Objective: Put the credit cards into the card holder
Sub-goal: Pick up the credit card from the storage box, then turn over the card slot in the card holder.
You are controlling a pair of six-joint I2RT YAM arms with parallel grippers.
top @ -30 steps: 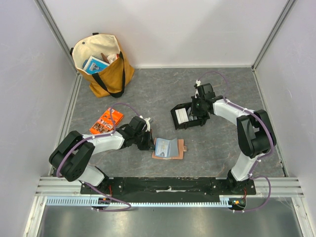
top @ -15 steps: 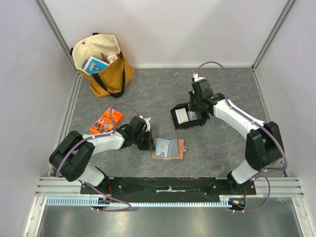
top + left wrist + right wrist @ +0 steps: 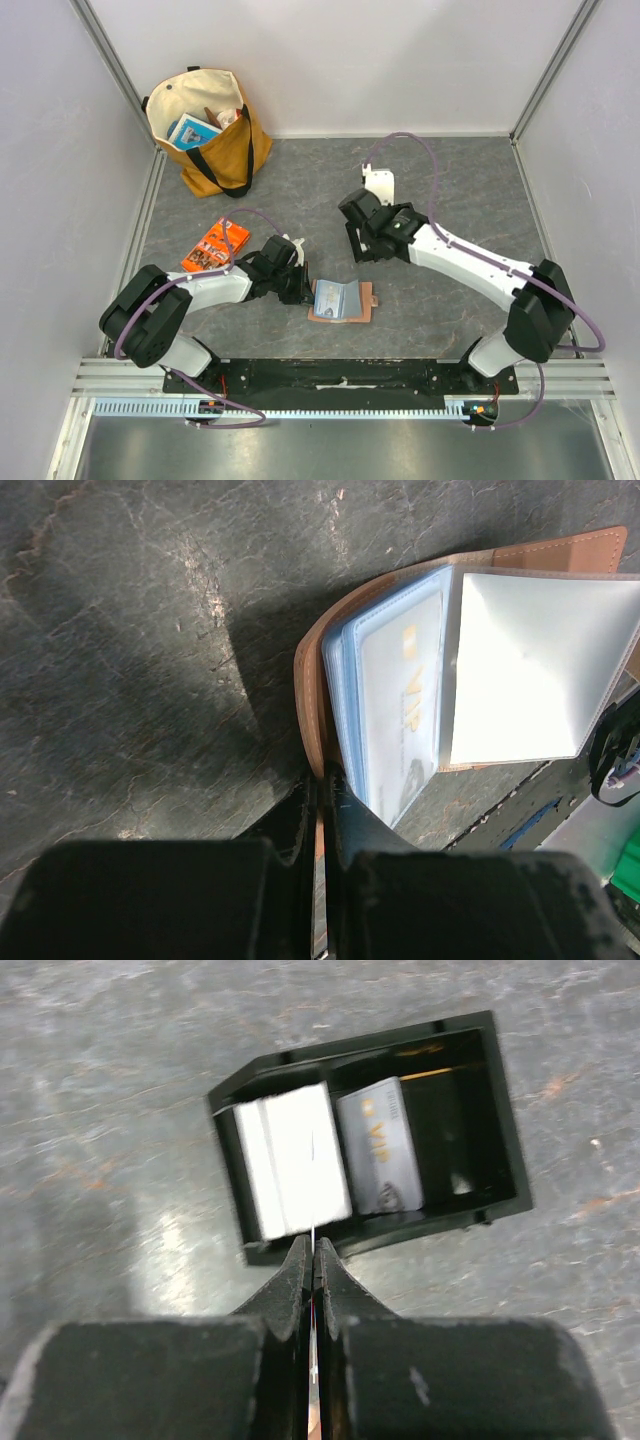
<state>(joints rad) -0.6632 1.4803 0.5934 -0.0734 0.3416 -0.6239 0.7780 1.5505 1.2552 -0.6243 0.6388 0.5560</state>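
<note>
The card holder (image 3: 341,300) lies open on the table, tan outside with a light-blue slotted inner face (image 3: 395,705). My left gripper (image 3: 304,290) is shut on its left cover edge (image 3: 312,705) and pins it. My right gripper (image 3: 313,1252) is shut on one thin credit card (image 3: 313,1232), seen edge-on between the jaws, above the black tray (image 3: 505,1130). A white stack of credit cards (image 3: 295,1160) fills the tray's left compartment. A grey card (image 3: 380,1145) lies in the right one. In the top view my right gripper (image 3: 353,218) covers most of the tray.
A tan tote bag (image 3: 205,130) with items stands at the back left. An orange printed packet (image 3: 215,245) lies behind my left arm. White walls enclose the grey table on three sides.
My right arm has swung left and risen off the tray, holding a card in its jaws. The left arm and the card holder have not moved.
</note>
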